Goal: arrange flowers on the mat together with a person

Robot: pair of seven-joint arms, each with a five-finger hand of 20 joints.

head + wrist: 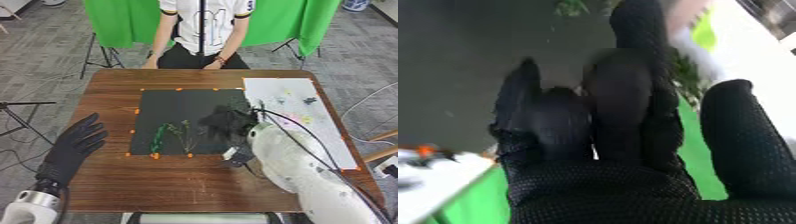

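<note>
R. hand (226,122) over the right part of the black mat (178,107), black glove on black, so its outline's v. hard to pick out in the head view; closer look from the right wrist view: fingers partly curled, thumb held wide apart from them, tips a bit blurry; in the gap, a leafy green bit w/ a whitish blur (706,67) next to it, partly behind the fingers, & can't tell if the hand has hold of it or it's just beyond; L. hand (71,150) at the tabletop's (195,192) left side, fingers partly curled & a little spread, nothing in it; on the mat, near-left part, a bright green stem (158,139) & a thin sprig (187,135) just right of it, side by side, fine detail too small to tell; white sheet (266,90) right of the mat, w/ pink & yellow blooms (302,120) & a dark green sprig (309,100) on it; orange tape (155,156) along the mat's edges.
</note>
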